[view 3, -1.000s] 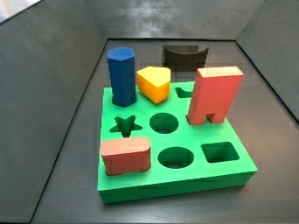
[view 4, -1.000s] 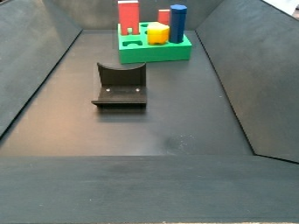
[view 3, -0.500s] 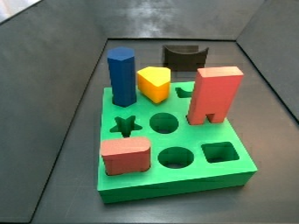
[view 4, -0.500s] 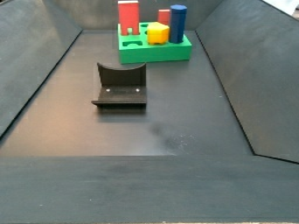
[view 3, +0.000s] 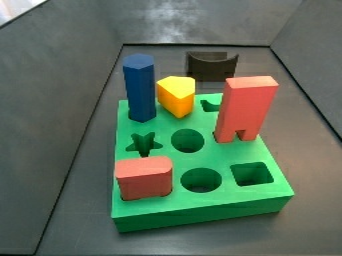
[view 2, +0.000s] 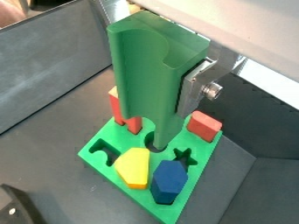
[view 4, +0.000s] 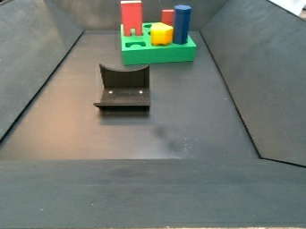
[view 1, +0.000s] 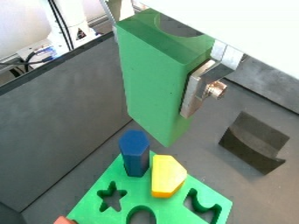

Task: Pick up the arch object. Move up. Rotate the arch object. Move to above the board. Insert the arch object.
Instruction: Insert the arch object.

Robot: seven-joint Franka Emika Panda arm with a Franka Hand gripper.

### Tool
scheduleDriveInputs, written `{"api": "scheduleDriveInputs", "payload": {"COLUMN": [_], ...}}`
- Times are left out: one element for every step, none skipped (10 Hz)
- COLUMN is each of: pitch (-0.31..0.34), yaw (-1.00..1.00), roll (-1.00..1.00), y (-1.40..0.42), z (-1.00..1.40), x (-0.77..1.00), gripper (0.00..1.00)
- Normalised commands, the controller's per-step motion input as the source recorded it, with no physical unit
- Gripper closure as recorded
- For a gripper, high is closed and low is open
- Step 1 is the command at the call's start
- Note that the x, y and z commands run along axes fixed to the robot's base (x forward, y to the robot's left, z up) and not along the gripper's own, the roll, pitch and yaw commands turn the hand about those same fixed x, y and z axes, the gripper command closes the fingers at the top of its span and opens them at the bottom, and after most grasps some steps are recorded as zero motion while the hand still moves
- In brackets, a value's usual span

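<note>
In both wrist views my gripper (view 1: pixel 162 103) is shut on the arch object (view 1: pixel 152 70), a mid-green block held upright between the silver fingers (view 1: pixel 197 89). Its curved notch faces sideways and runs down the block's length. One finger (view 2: pixel 195 90) shows on the block's side; the second is hidden behind it. The block hangs well above the board (view 2: pixel 114 171), a bright-green slab with cut-out holes, which also shows in both side views (view 3: pixel 201 211) (view 4: pixel 163 54). Neither the gripper nor the arch object shows in the side views.
On the board stand a blue hexagonal post (view 3: pixel 138 85), a yellow block (view 3: pixel 175 95), a tall red block with a notched foot (view 3: pixel 247 105) and a low red block (view 3: pixel 143 178). The dark fixture (view 4: pixel 122 88) stands on the floor near the board. Grey walls enclose the floor.
</note>
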Motion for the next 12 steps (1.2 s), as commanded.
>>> {"api": "scheduleDriveInputs", "payload": {"pitch": [0.094, 0.076, 0.066, 0.056, 0.051, 0.044, 0.044, 0.0, -0.029, 0.0, 0.0, 0.0], "yaw": [0.37, 0.34, 0.36, 0.36, 0.36, 0.31, 0.13, 0.04, 0.01, 0.0, 0.0, 0.0], "roll": [0.03, 0.04, 0.02, 0.1, 0.14, 0.17, 0.23, 0.1, 0.06, 0.01, 0.0, 0.0], "y": [0.03, 0.02, 0.05, 0.05, 0.03, 0.0, -0.07, -0.07, -0.07, -0.19, -0.17, -0.14], "z": [-0.17, -0.11, -0.09, 0.0, 0.0, 0.0, -0.03, -0.17, -0.09, -0.33, -0.42, -0.43], "x": [0.93, 0.95, 0.95, 0.92, 0.91, 0.93, 1.0, 1.0, 1.0, 1.0, 1.0, 1.0], "gripper": [1.0, 1.0, 1.0, 1.0, 1.0, 1.0, 1.0, 1.0, 1.0, 1.0, 1.0, 1.0]}}
